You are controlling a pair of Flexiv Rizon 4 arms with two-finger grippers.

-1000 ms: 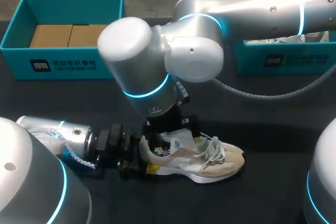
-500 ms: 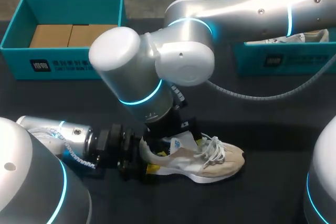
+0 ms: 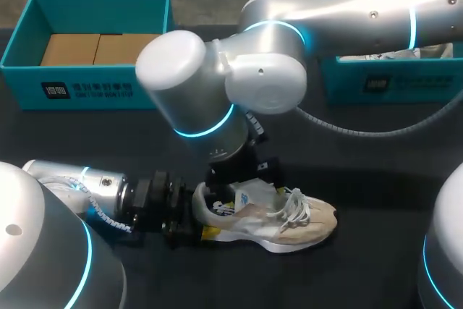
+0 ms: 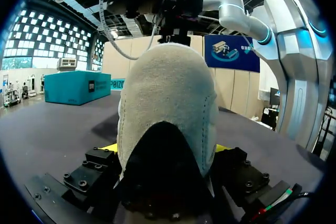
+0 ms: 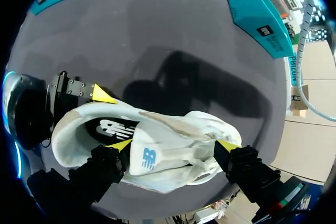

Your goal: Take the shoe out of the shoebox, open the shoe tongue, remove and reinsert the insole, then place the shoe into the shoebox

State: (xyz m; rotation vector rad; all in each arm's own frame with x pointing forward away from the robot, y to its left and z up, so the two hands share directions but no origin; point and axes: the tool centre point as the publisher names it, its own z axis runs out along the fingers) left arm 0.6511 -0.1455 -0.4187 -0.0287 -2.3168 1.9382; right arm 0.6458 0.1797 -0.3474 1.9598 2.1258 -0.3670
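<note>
1. The shoe (image 3: 289, 218) lies outside both boxes on the dark bench (image 3: 376, 179), resting on its sole. In the head view its toe points to 3 o'clock and its heel to 9 o'clock.
2. The left arm enters from 8 o'clock and lies low along the bench. The left end effector (image 3: 201, 221) is clenched on the heel (image 4: 168, 103) of the shoe. In the left wrist view the pale heel fills the space between the fingers, with a yellow tip pressed to each side.
3. The right arm enters from 2 o'clock and bends down over the shoe. The right end effector (image 3: 242, 179) hangs directly above the shoe opening.
4. In the right wrist view the right end effector (image 5: 174, 144) is released. Its fingers are spread wide across the upper. One yellow fingertip (image 5: 119, 144) sits just beside the raised tongue (image 5: 144, 156), and the other is over the laces (image 3: 296, 208). Neither finger can be confirmed as touching the shoe.
5. An open teal shoebox (image 3: 87, 92) stands at 10 o'clock from the shoe, well apart from it. A brown cardboard insert (image 3: 94, 48) lies on its floor.
6. A second teal shoebox (image 3: 391, 85) stands at 1 o'clock from the shoe, partly hidden behind the right arm. Something pale shows inside it, but it cannot be identified with certainty.
</note>
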